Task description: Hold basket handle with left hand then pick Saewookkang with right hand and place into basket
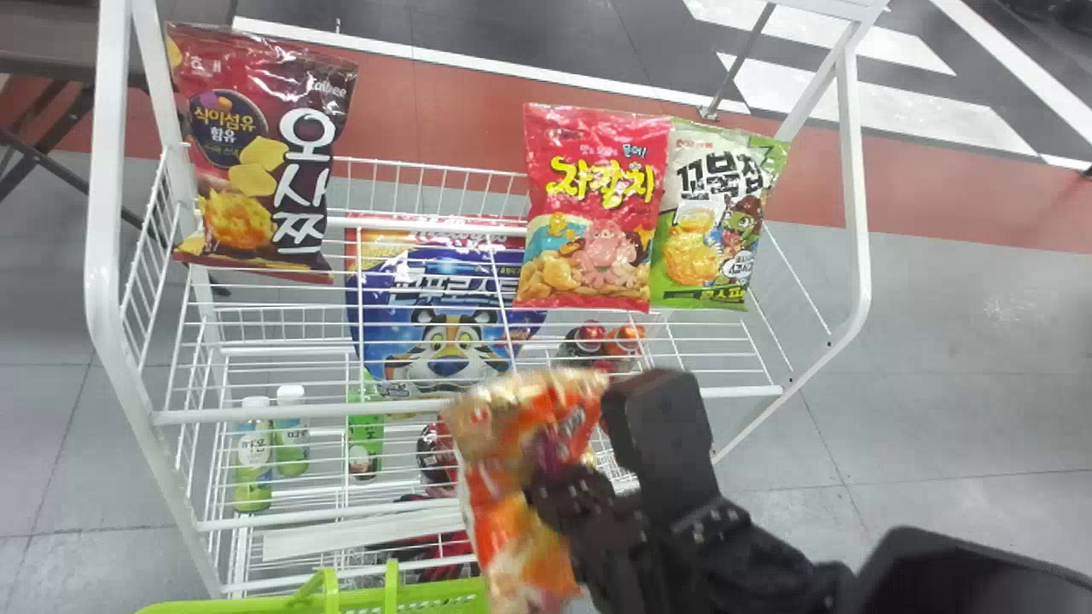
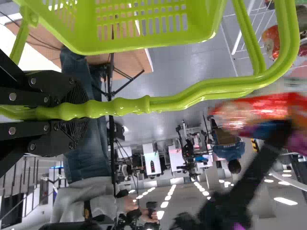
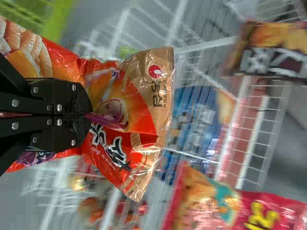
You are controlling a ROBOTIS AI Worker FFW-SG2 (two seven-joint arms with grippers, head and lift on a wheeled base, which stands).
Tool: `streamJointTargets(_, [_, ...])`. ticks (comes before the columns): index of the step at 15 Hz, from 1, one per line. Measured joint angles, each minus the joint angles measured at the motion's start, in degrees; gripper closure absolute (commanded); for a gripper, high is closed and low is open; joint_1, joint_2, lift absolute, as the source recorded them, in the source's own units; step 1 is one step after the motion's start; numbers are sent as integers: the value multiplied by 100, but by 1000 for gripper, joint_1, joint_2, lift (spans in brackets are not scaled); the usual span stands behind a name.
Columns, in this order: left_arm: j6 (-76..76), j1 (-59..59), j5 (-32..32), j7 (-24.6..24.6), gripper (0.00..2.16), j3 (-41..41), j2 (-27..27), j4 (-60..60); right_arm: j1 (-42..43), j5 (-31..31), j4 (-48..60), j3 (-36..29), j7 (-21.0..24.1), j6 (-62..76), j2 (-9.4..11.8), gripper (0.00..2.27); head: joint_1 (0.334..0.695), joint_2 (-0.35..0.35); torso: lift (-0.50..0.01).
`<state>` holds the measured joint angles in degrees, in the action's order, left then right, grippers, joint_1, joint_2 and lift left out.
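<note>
1. Gripping one orange-red Saewookkang bag (image 1: 512, 503), the right pincer (image 1: 559, 499) is narrow, pinched on the pack in front of the wire rack (image 1: 341, 515); the bag is outside the basket (image 1: 435, 595).
2. One green basket is at the head view's bottom edge. The left pincer (image 2: 72, 112) is closed around its two handles (image 2: 192, 97).
3. Three snack bags stand at the upper level: one dark red (image 1: 256, 162), one pink-red (image 1: 597, 205), one green-and-white (image 1: 717, 213). The last two meet, the pink-red one overlapping its neighbour's edge; a broad gap parts them from the dark red one.
4. One blue cereal bag (image 1: 444, 315) sits lower, between the dark red and pink-red bags as the head view shows it.
5. Two white-capped bottles (image 1: 292, 431) stand side by side, with one green bottle (image 1: 367, 435) to their right.
6. Below the held bag's lower end comes the picture's edge, and the basket's rim is just to its left; how much room lies between them in depth, I cannot tell.
7. Wires cross the cereal bag and bottles. Red packs (image 1: 437, 456) low in the rack are partly hidden and cannot be counted surely. The held bag is blurred in the head view, and most of the basket is cut off there.
</note>
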<state>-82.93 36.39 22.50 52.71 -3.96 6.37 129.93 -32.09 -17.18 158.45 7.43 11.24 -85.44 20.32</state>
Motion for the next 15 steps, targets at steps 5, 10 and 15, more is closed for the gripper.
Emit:
streamJointTargets(5, [0,3,0,-31,1703,-3,-28,16,-287,-537,304,-190,-69,-414,-16,2240,695,-350,-19])
streamJointTargets(10, [0,8,0,-61,1703,-53,-49,56,-493,-776,164,-12,-66,-418,-45,2240,695,-350,-19])
streamJointTargets(15, [0,8,0,-67,1703,-77,-57,68,-507,-763,-459,323,-68,-417,-67,2240,695,-350,-19])
